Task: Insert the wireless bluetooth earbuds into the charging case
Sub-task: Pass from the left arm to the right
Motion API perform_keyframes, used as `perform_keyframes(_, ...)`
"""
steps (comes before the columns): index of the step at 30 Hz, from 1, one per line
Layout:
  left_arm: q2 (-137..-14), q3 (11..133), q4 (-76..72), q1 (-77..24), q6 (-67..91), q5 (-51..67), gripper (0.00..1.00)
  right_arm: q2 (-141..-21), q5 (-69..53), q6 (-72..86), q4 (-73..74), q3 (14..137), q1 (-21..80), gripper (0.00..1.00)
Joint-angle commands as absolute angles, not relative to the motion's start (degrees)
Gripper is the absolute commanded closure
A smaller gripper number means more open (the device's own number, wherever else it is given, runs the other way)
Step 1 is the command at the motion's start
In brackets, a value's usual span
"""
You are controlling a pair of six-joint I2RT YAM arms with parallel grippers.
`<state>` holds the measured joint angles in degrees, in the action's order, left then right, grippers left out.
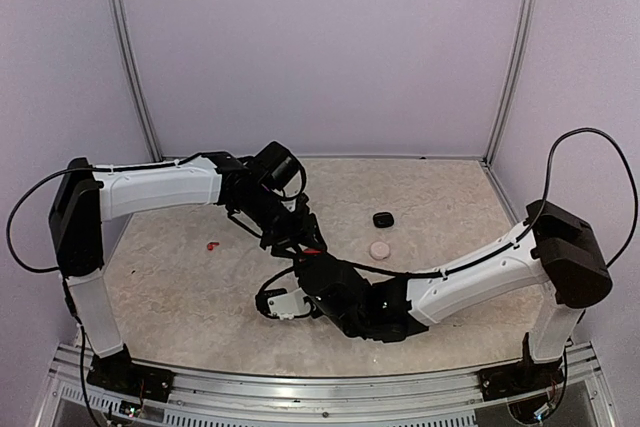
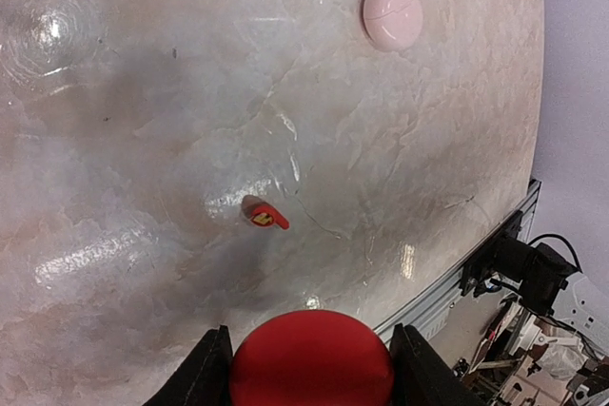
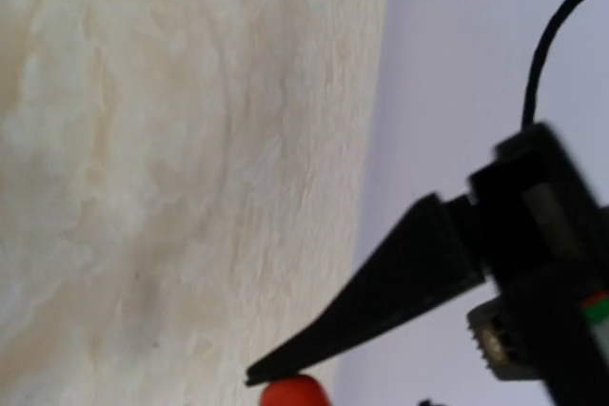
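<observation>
In the left wrist view my left gripper [image 2: 311,354] is shut on a round red charging case [image 2: 311,363], held above the table; in the top view this gripper [image 1: 300,239] is at mid table. A red-orange earbud [image 2: 265,217] lies on the table beyond it. Another red-orange earbud [image 1: 211,245] lies at the left. My right gripper [image 1: 305,272] is just in front of the left one. In the right wrist view only one black finger [image 3: 381,301] shows, with a small red thing [image 3: 295,393] touching its tip at the frame's bottom edge. The other finger is out of view.
A pale pink round case [image 1: 380,249] lies right of the grippers, also in the left wrist view [image 2: 392,15]. A black case [image 1: 383,219] lies just behind it. The metal rail [image 2: 457,282] marks the table's near edge. Lilac walls close the back and sides.
</observation>
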<state>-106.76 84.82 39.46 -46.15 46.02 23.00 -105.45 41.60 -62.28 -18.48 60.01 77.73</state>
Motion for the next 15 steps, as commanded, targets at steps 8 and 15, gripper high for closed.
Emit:
perform_keyframes(8,-103.82,83.81,39.25,-47.13,47.17,21.1,0.69,-111.65,50.07,-58.63,-10.82,66.06,74.46,0.55)
perform_keyframes(15,-103.65,83.04,38.63,-47.29,47.52,20.94,0.68,-112.51,51.63,-59.26,-11.08,67.36,73.74,0.67)
